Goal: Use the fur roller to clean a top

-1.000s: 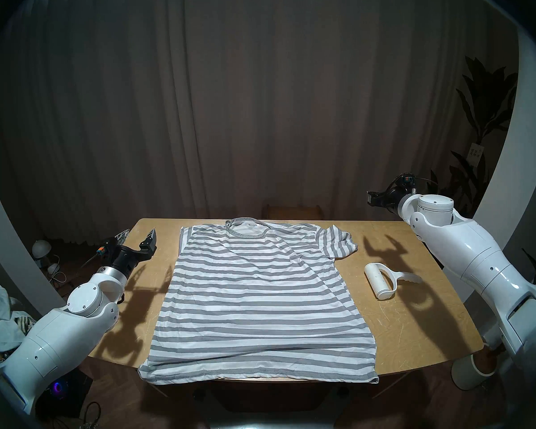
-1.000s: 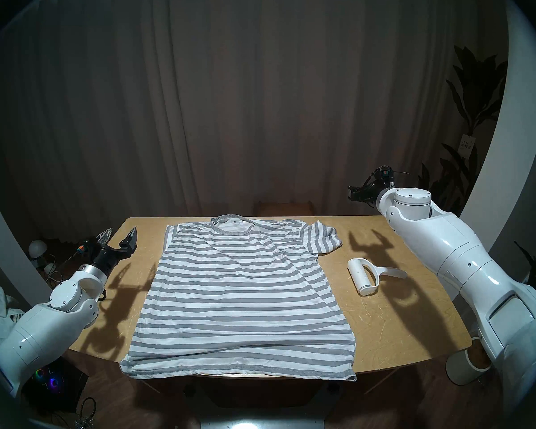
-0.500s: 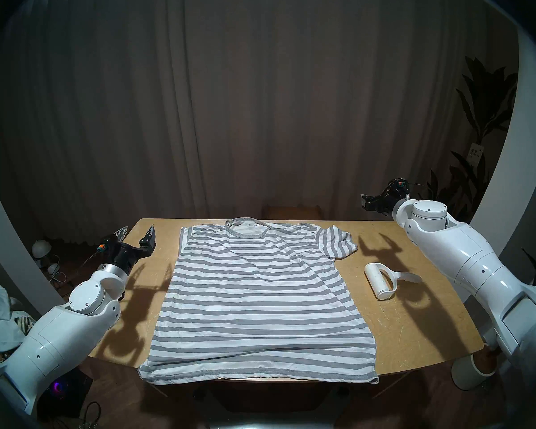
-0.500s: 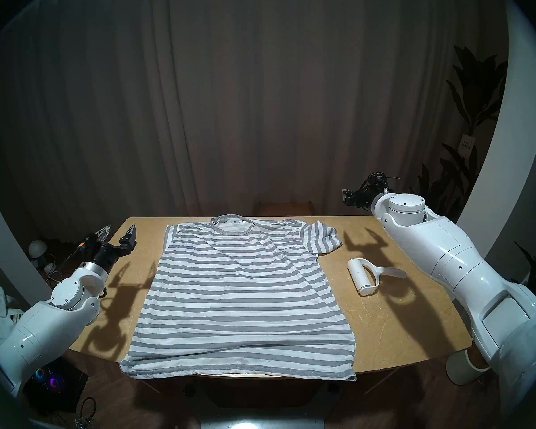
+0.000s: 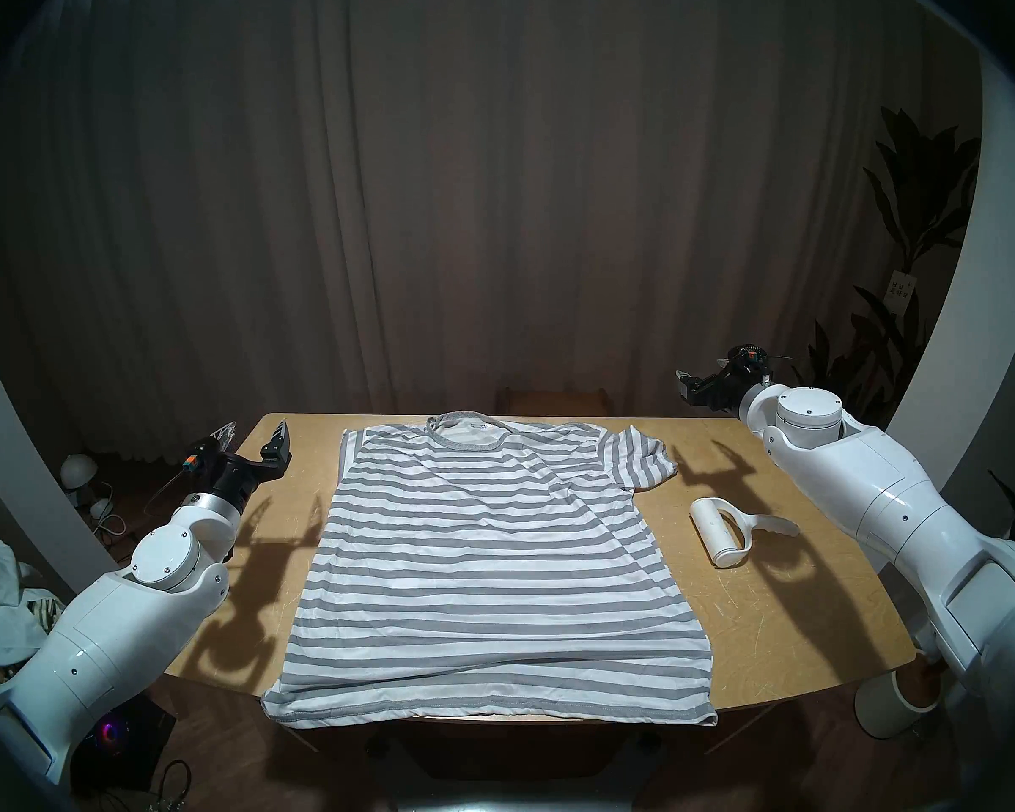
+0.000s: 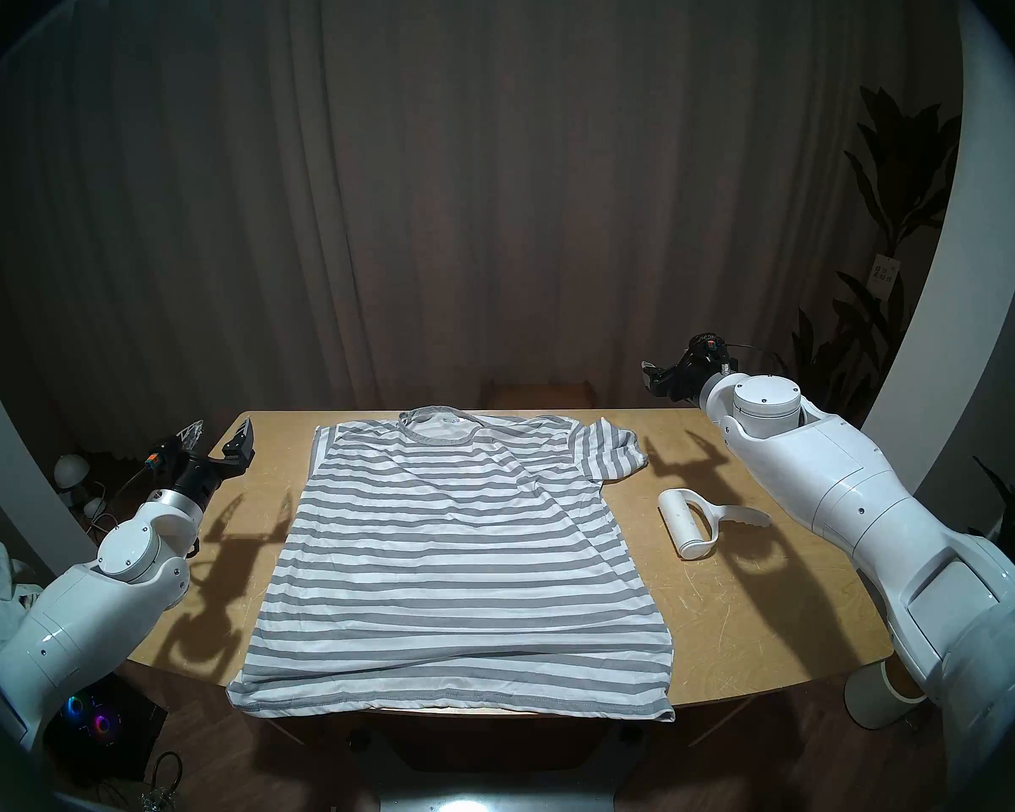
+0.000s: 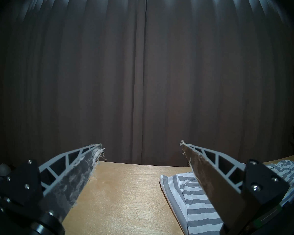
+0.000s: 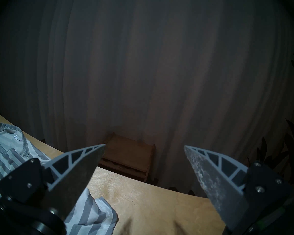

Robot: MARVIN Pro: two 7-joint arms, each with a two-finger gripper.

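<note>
- The wooden table runs under both arms; the middle of its near edge is hidden under the shirt hem.
- The striped T-shirt lies flat mid-table, collar at the far side, between the two sets of jaws and touched by neither. Each wrist view catches only a cut-off piece: a sleeve edge behind the left gripper's inner finger, the collar and a sleeve beside the right gripper's.
- The left gripper reaches out level above the table's left edge, jaws spread wide and empty, frayed lint on its fingertips.
- The right gripper hangs high past the far right corner, tipped slightly down, jaws wide apart, holding nothing. Beyond them stands a small wooden stool, mostly hidden from the head views.
- The white lint roller lies on bare table below and nearer than the right jaws, handle pointing right; only the head views show it.
</note>
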